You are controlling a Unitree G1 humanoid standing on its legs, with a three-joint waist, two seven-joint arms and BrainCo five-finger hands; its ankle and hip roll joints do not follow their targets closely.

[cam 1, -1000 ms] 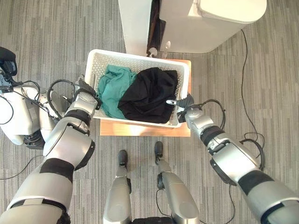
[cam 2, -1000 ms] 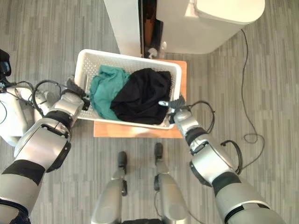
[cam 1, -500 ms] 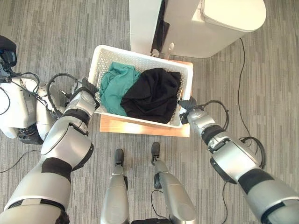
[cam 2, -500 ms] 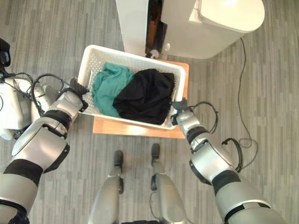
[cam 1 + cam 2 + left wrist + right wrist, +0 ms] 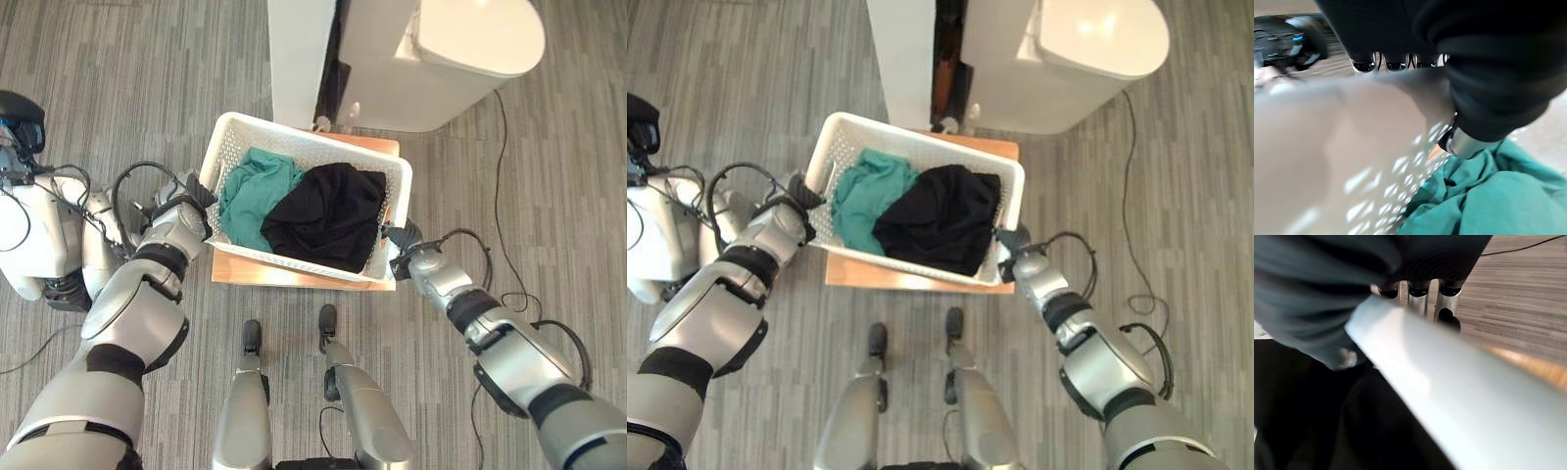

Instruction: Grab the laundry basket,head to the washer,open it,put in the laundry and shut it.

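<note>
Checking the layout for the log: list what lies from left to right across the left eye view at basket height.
left hand → laundry basket → green garment → black garment → right hand

White perforated basket (image 5: 235, 137); teal cloth (image 5: 250, 191), seemingly black cloth (image 5: 328, 215).

Laundry basket (image 5: 397, 181): 1
Green garment (image 5: 250, 191): 1
Black garment (image 5: 328, 215): 1
Washer (image 5: 431, 59): 1
Wooden stand (image 5: 294, 277): 1

Bright even daylight; blurred, close-up wrist views.
</note>
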